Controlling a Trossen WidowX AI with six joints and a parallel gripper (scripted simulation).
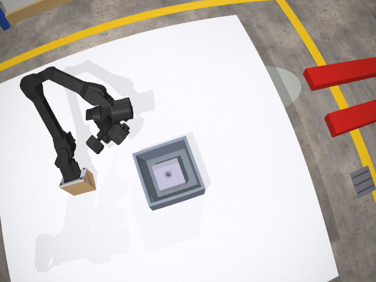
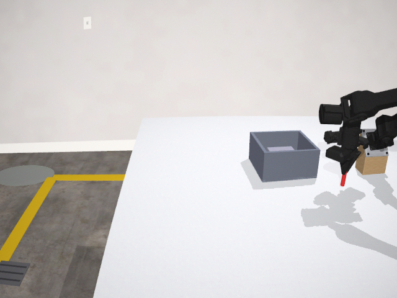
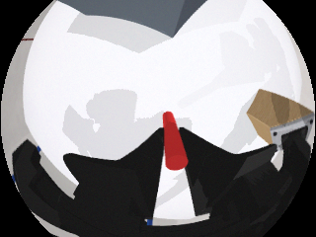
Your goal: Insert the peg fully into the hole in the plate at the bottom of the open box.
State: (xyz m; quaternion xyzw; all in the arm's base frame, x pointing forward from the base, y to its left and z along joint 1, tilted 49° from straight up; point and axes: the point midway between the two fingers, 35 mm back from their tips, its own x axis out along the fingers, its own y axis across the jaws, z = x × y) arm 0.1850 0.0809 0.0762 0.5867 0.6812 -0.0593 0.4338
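The red peg [image 2: 343,179] is held upright just above the white table, its upper part between my fingers. In the wrist view the peg [image 3: 173,142] sits between the two black fingertips. My gripper [image 2: 345,169] is shut on the peg, a short way to the right of the grey open box [image 2: 283,154]. In the overhead view the gripper [image 1: 113,133] is up and left of the box; the peg is hidden under the arm there. The pale plate [image 1: 168,174] with its round hole [image 1: 167,174] lies at the box's bottom.
The arm's wooden base block [image 1: 79,182] stands left of the box and shows in the wrist view [image 3: 276,118] at the right. Red bars [image 1: 341,73] and yellow floor lines lie beyond the table's right edge.
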